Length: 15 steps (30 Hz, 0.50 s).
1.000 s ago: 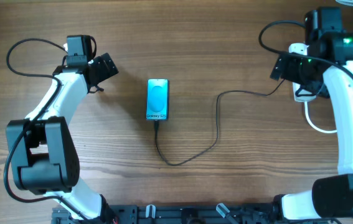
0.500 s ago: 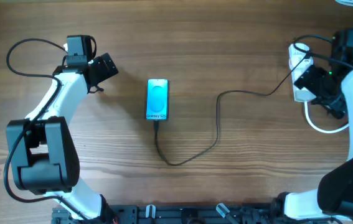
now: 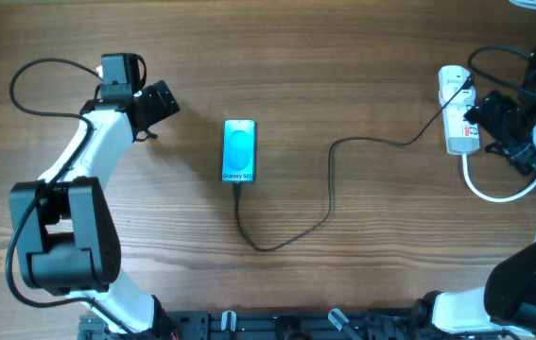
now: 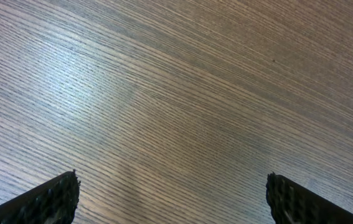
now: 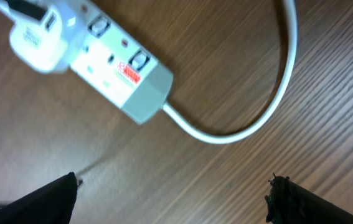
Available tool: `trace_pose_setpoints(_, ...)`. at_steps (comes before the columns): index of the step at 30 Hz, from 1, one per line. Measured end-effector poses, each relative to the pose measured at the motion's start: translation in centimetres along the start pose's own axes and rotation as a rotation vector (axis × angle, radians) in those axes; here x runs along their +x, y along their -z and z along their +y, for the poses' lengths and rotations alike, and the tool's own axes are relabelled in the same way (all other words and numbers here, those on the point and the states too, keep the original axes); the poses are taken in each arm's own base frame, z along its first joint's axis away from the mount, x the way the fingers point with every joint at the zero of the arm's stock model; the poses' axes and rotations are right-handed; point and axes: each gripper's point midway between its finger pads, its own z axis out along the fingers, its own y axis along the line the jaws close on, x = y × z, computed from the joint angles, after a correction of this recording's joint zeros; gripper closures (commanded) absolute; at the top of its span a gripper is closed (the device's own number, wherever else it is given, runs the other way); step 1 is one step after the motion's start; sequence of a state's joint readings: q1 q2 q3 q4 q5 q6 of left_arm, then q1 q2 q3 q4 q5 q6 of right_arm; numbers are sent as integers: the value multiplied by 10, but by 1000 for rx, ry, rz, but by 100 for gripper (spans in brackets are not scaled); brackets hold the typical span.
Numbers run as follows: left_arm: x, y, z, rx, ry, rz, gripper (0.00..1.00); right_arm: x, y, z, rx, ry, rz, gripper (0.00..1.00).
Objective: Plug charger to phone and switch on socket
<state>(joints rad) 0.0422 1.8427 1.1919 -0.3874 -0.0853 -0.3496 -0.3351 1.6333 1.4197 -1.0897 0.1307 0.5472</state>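
Fingers (image 4: 45, 199) spread wide, left gripper (image 4: 173, 204) and right gripper (image 5: 173, 202) empty

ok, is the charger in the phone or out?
In, it seems: the charger runs straight into the bottom edge of the phone, no gap visible overhead. How deep it sits, cannot tell.

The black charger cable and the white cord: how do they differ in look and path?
The black cable is thin; the white cord is thick. The cable runs long and winding from the phone to the power strip; the cord shows only a short curve leaving the strip's other end. Both lie on the table and join the strip.
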Motion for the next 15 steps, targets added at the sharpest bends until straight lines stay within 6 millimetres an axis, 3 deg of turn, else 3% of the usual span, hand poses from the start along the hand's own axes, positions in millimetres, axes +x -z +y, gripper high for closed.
trace_pose_setpoints(6,0,0,0,-1,0,0,0,-23,-15,-17,9,-135,-25,0)
trace_pose_setpoints(12,0,0,0,0,0,0,0,-49,-62,-6,-10,-163,-54,0)
trace_pose_setpoints(15,0,0,0,0,1,0,0,-47,-92,-3,4,-158,-18,0)
